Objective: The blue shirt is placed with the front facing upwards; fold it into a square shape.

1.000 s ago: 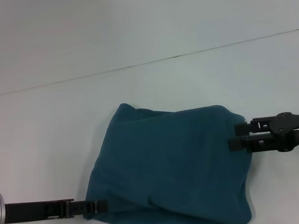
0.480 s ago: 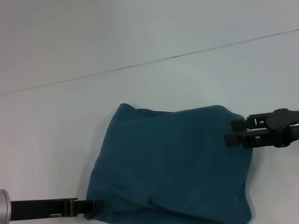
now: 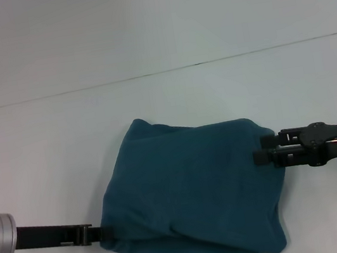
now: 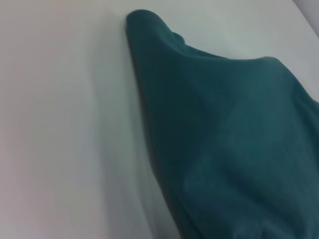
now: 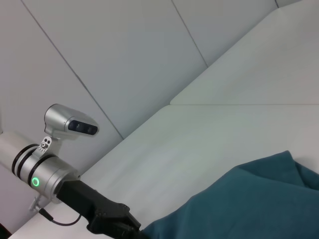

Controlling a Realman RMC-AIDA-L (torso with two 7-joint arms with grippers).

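The blue shirt [image 3: 192,193] lies folded into a rough square near the table's front edge, plain side up, with no lettering showing. My left gripper [image 3: 108,231] sits low at the shirt's front left corner, its tip against or under the cloth edge. My right gripper [image 3: 261,150] hovers at the shirt's right edge, its two fingers apart with nothing visibly between them. The left wrist view is filled by the blue shirt [image 4: 224,139] on the white table. In the right wrist view the blue shirt [image 5: 239,204] shows, with the left gripper [image 5: 119,224] at its far corner.
The white table [image 3: 164,101] stretches bare behind and to both sides of the shirt, with a seam line across it. A grey wall [image 5: 124,50] rises behind the left arm [image 5: 45,174].
My left arm has slid a little to the right, and the shirt's front left corner has shifted right with it. The right gripper barely moved at the shirt's right edge, then held still.
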